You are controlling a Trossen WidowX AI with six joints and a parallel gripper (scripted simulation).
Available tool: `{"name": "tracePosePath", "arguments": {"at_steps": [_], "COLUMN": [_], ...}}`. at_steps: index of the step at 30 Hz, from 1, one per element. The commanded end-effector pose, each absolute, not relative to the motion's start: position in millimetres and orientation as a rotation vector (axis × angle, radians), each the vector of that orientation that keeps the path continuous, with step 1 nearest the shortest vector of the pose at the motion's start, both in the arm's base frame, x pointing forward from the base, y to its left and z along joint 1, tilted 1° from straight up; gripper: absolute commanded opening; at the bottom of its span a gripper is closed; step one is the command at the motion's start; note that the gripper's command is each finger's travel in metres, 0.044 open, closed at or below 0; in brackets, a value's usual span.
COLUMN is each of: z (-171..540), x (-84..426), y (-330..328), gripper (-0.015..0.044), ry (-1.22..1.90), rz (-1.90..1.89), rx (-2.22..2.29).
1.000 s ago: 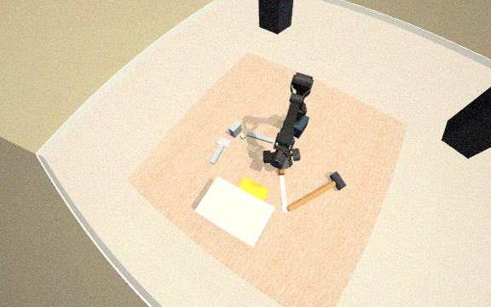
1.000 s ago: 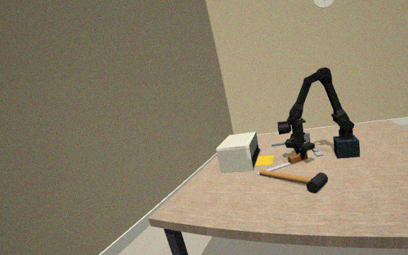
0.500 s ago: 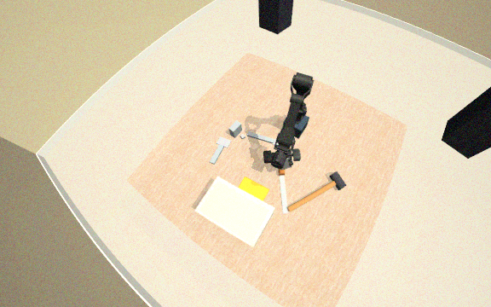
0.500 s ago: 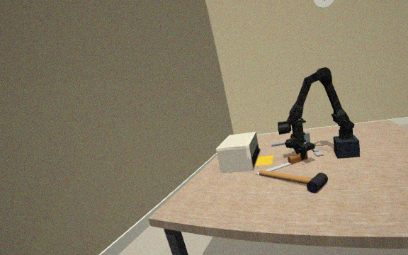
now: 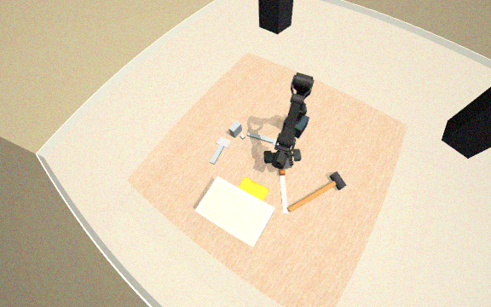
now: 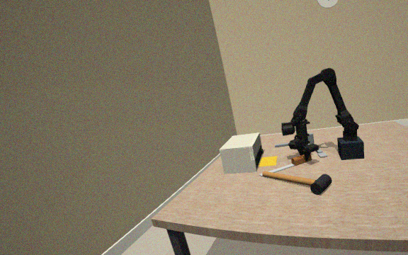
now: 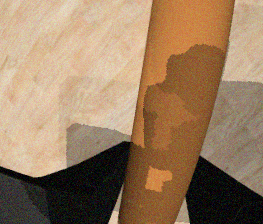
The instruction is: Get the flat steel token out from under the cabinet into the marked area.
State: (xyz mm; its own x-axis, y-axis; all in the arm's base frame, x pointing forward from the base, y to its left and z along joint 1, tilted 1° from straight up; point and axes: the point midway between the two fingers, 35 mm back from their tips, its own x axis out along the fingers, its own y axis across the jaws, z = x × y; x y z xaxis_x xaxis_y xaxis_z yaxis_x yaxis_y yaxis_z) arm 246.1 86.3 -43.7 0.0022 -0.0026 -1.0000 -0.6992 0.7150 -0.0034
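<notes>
The brown rounded handle [image 5: 282, 172] [image 6: 298, 160] [image 7: 182, 65] of the long flat pale blade [image 5: 284, 192] [image 6: 282, 168] is clamped in the black gripper [image 5: 282, 167] [image 6: 307, 158] [image 7: 158, 153], prob. so the blade can reach under the cream box-shaped cabinet [image 5: 234, 211] [image 6: 239, 156] ahead. Steel token not visible, presumably under cabinet; yellow marked area [image 5: 254, 188] [image 6: 268, 161] lies between gripper & cabinet, prob. for dragging it out onto.

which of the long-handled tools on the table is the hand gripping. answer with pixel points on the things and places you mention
The long flat-bladed one with the brown handle [image 5: 282, 172] [image 6: 298, 160] [image 7: 182, 100]; the mallet [image 5: 314, 195] [image 6: 289, 178] has a black head.
</notes>
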Motion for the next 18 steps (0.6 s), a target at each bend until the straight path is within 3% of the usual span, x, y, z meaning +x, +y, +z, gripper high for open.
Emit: {"name": "tracePosePath", "arguments": {"at_steps": [1, 18], "z": [-43.6, -43.6], "x": [244.2, 243.3], "y": [90.7, 92.9], "gripper": [0.0000, 0.0000], "ry": [1.480, 1.480], "rz": [0.623, 0.623], "rx": [-0.615, -0.614]}}
